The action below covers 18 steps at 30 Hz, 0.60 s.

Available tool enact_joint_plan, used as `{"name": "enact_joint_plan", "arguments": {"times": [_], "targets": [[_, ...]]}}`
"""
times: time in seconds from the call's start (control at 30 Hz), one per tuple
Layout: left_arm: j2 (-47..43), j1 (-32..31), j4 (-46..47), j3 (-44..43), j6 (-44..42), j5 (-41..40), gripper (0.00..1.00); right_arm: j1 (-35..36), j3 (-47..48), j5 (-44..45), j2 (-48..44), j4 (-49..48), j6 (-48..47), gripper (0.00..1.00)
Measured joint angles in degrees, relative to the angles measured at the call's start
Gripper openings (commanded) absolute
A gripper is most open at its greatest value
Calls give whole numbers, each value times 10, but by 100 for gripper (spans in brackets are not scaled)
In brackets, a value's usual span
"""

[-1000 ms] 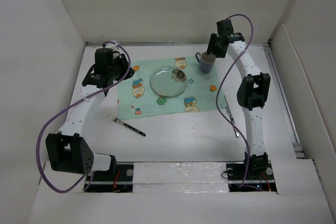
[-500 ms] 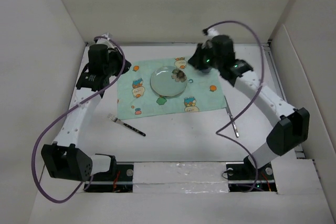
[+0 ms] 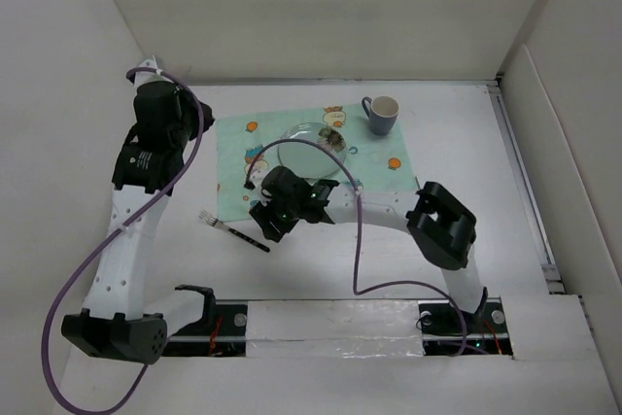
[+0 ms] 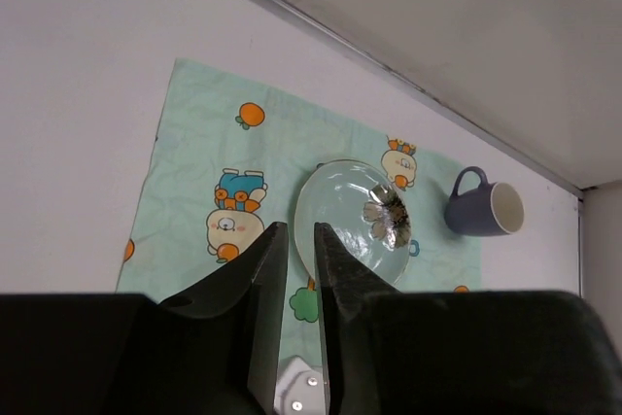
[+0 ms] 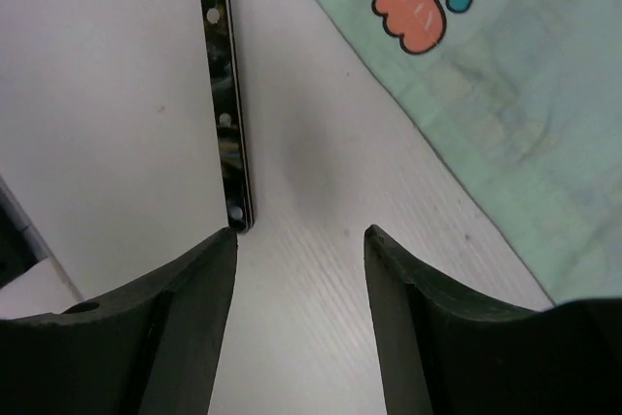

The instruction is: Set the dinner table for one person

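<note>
On the white dinner table (image 3: 321, 269) lies a mint-green placemat (image 3: 369, 177) with a glass plate (image 3: 309, 143) and a blue-grey mug (image 3: 381, 114) at its back right corner. A fork (image 3: 233, 231) with a dark handle lies on the table in front of the mat's left corner. My right gripper (image 5: 301, 230) hangs open low over the table. The fork's handle end (image 5: 228, 143) lies just beyond its left fingertip, nothing between the jaws. My left gripper (image 4: 301, 230) is raised high at the left, jaws a narrow gap apart and empty, looking down on the plate (image 4: 345, 221) and mug (image 4: 483, 209).
The right arm (image 3: 389, 211) stretches across the front of the placemat, its elbow (image 3: 442, 225) at the right. White walls box in the table at the back, left and right. A purple cable (image 3: 358, 250) loops down off the right arm.
The right arm left the mug standing at the back right and swung across to the fork's handle. The left arm rose and drew back to the left.
</note>
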<state>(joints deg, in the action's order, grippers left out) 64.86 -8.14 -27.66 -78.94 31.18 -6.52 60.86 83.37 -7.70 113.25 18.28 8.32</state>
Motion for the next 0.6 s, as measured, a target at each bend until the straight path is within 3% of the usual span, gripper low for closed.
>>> {"name": "enact_joint_plan", "arguments": {"times": [0.43, 0.53, 0.6], "targets": [[-16, 0, 0, 21, -2, 13, 17, 59, 145, 80, 139, 45, -41, 60], [-16, 0, 0, 21, -6, 13, 18, 64, 148, 87, 143, 47, -43, 54], [-16, 0, 0, 21, -7, 13, 18, 65, 158, 93, 149, 56, -45, 33]]}}
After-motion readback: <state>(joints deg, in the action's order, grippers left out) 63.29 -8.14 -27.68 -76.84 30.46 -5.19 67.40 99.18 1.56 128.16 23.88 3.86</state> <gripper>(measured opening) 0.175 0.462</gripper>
